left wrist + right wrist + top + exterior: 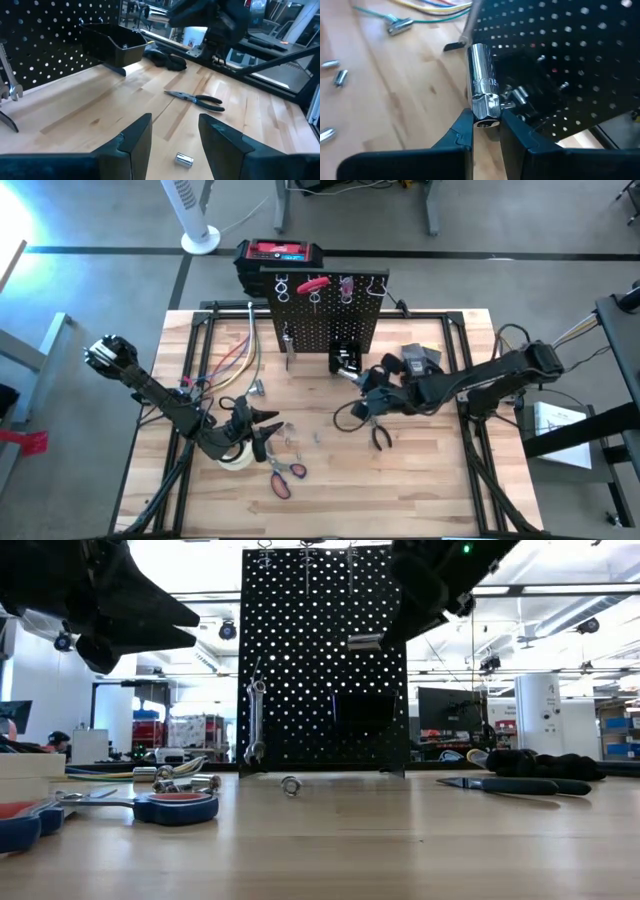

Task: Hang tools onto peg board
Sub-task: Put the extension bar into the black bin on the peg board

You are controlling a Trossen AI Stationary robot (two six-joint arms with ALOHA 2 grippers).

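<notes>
The right gripper (486, 131) is clamped on the hex end of a long chrome socket (483, 82), which sticks out past the fingertips toward the small black bin (347, 356) at the foot of the peg board (325, 320). The socket looks like polished steel, so probably rigid, fairly dense for its size and slick; the faceted hex end seems a safer place to pinch than the smooth round barrel, which could roll or slide between the pads. The right arm reaches in from the tabletop's right edge, forearm raised and slanting down, wrist just in front of the board. The left gripper (175, 142) hovers with its fingers apart and empty beside a short silver socket (184, 160) near the middle of the tabletop, its arm slanting in from the left edge. Black-handled pliers (197, 99) lie near mid-table, and red-handled scissors (284, 475) rest by the front edge.
</notes>
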